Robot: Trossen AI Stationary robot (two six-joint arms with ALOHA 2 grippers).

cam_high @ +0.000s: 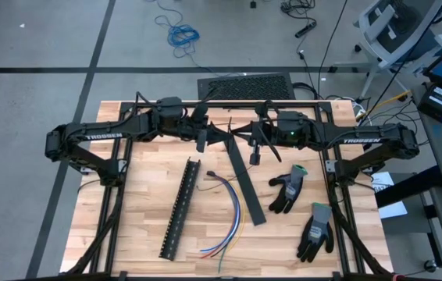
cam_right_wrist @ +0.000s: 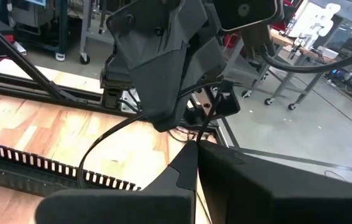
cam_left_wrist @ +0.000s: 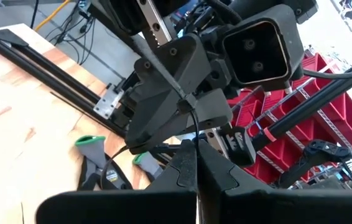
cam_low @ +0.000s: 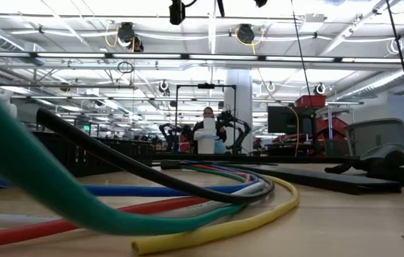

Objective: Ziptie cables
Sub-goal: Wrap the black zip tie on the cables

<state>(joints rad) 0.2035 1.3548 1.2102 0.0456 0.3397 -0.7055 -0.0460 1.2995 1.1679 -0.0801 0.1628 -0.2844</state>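
Note:
The cables (cam_high: 225, 209), a loose curved bundle of coloured wires, lie flat on the wooden table near its middle and fill the foreground of the low view (cam_low: 188, 200). High above the table's far half my left gripper (cam_high: 221, 134) and my right gripper (cam_high: 244, 136) meet tip to tip. Both are shut on a thin dark zip tie (cam_high: 234, 133) that hangs between them. The wrist views show each gripper's shut fingers, left (cam_left_wrist: 196, 144) and right (cam_right_wrist: 196, 144), with the other gripper close in front. My left gripper pinches the zip tie's thin strand (cam_left_wrist: 194, 132) between its shut fingertips, coming level from the table's left. From there the strand runs on to the right gripper's fingers. It is clear of the table. My right gripper pinches the zip tie's strand (cam_right_wrist: 202, 134) between its shut fingertips, coming nearly level from the table's right. The strand runs on toward the left gripper, and a slack loop (cam_right_wrist: 101, 146) of it hangs down in the air.
A black slotted strip (cam_high: 180, 207) lies left of the cables and a flat black strip (cam_high: 246, 183) right of them. Two grey and black gloves (cam_high: 290, 190) (cam_high: 316, 232) lie near the table's right edge. A dark frame (cam_high: 205, 103) runs along the far edge.

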